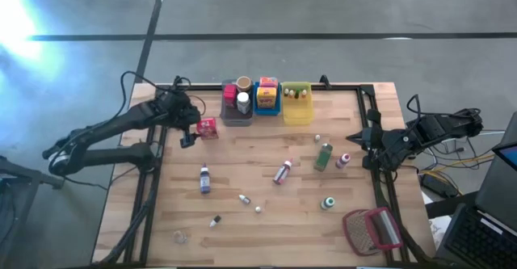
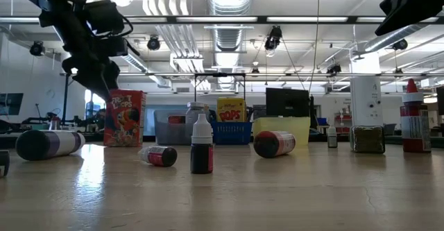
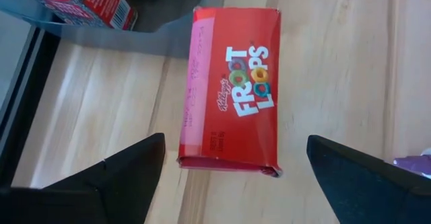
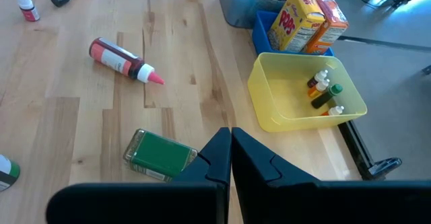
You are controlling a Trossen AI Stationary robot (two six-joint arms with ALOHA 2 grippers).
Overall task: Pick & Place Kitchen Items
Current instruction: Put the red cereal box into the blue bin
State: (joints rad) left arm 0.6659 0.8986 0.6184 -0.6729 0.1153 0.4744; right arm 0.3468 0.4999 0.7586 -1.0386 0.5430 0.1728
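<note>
The overhead camera looks down at a slant on the whole table; the low camera sits at tabletop height, facing the bins and room beyond. The left wrist camera hangs close above the red cereal box, also seen overhead. The right wrist camera looks obliquely at the yellow bin.

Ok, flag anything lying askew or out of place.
Several bottles lie tipped over on the table, such as the pink-capped bottle and purple bottle. The red box sits outside the bins. Nothing looks spilled or damaged.
</note>
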